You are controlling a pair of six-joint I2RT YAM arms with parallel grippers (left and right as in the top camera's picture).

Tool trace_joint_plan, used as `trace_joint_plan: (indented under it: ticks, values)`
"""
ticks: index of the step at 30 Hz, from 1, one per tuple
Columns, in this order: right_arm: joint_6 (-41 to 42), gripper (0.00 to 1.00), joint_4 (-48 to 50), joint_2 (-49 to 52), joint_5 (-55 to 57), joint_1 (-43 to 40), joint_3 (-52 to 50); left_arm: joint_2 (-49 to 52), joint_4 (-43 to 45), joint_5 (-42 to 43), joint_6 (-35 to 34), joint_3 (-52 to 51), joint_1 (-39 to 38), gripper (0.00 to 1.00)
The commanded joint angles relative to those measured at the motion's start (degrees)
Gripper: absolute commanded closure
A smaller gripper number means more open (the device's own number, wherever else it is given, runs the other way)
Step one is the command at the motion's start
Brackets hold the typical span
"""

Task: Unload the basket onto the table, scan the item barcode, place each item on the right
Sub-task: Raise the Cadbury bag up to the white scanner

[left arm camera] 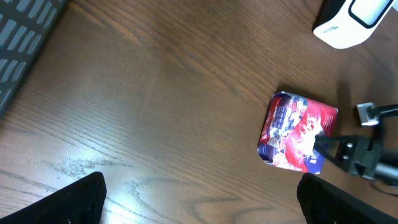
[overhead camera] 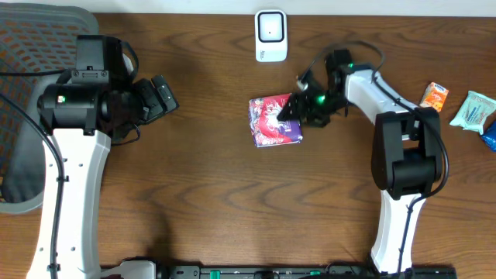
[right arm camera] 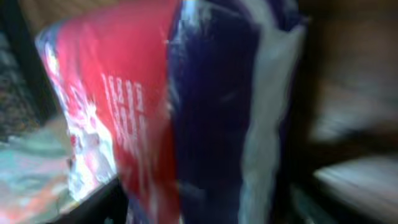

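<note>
Snack packet [overhead camera: 273, 120], red and purple: flat on bench [overhead camera: 209, 186], just robot-side of white scanner [overhead camera: 270, 35]. Right gripper [overhead camera: 294, 112]: fingers at packet's edge, clamped or not cannot tell. Left gripper [overhead camera: 167, 97]: fingers wide apart, well left of scanner.

A dark brown wooden table [overhead camera: 209, 194] with a grey plastic basket [overhead camera: 35, 35] at its far left corner.

The table top fills almost the whole overhead view, and its grain runs in long wavy lines from left to right. A narrow pale strip [overhead camera: 170, 6] lies along the far edge of the table; if it is wall or floor, I cannot tell. The basket has an open net pattern, and the left wrist view shows the same mesh [left arm camera: 22, 43] in the upper left corner. The light is soft and even, with a pale glare [left arm camera: 93, 167] on the wood in the left wrist view.
</note>
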Motion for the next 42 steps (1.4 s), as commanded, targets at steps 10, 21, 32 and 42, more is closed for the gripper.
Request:
trace_joint_plan:
  ticks: [10, 21, 32, 42]
  values:
    - [12.87, 0.99, 5.79, -1.42, -2.62, 0.52, -0.50, -0.11, -0.15, -0.33, 0.55, 0.39, 0.24, 0.02]
    - [31.43, 0.99, 17.18, -3.19, -1.36, 0.50, 15.63, -0.11, -0.15, -0.33, 0.55, 0.39, 0.24, 0.02]
    - [52.65, 0.99, 39.06, -1.75, 26.91, 1.70, 16.06, -0.11, -0.15, -0.33, 0.55, 0.37, 0.24, 0.02]
    - [56.02, 0.99, 47.74, 2.71, 27.41, 3.52, 16.09, -0.11, -0.15, -0.33, 0.55, 0.37, 0.24, 0.02]
